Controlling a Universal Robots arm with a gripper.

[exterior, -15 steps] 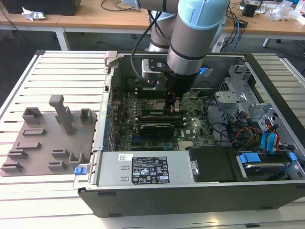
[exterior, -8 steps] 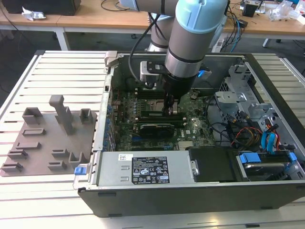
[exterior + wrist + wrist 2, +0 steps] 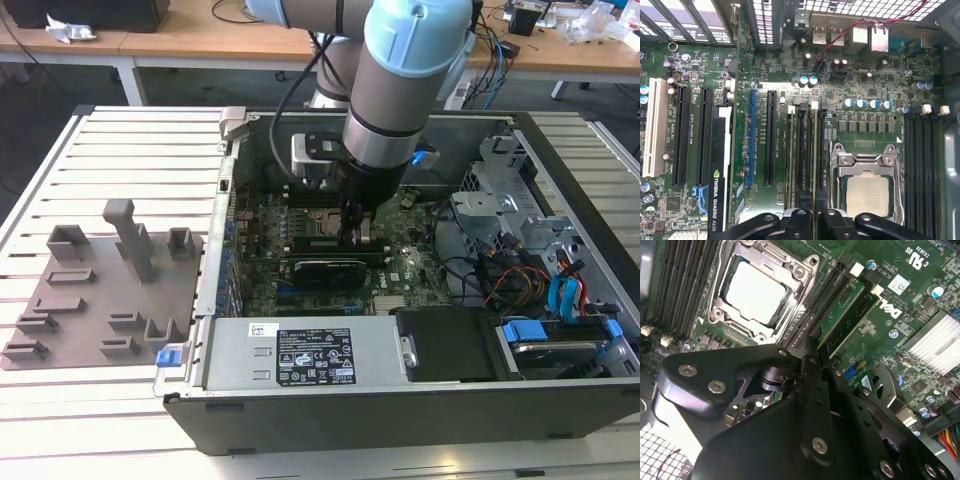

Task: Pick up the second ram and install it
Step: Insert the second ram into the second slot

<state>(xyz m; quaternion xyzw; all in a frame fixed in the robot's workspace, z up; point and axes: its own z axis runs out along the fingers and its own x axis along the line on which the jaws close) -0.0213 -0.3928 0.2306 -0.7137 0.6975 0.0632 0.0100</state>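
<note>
I see one arm reaching down into the open computer case (image 3: 330,400), near the centre of the exterior view. The gripper (image 3: 352,237) hangs over the motherboard (image 3: 400,265), just beside the one CPU socket (image 3: 322,222).

In the first wrist view the gripper (image 3: 814,212) is at the lower middle of the frame. Its jaws are almost closed and pinch the thin top edge of the second ram (image 3: 814,165), which stands upright in a memory slot just left of the CPU socket (image 3: 867,187). In the second wrist view two green memory sticks stand side by side at the upper middle: the second ram (image 3: 840,307) runs down into the jaws, and the other stick (image 3: 857,315) is just beside it on the right. I cannot tell if the second ram is fully seated.

One group of black empty memory slots (image 3: 922,170) lies at the right of the first wrist view; I count about four. On the counter (image 3: 130,140), at the left of the exterior view, lies one grey holder tray (image 3: 105,290).
</note>
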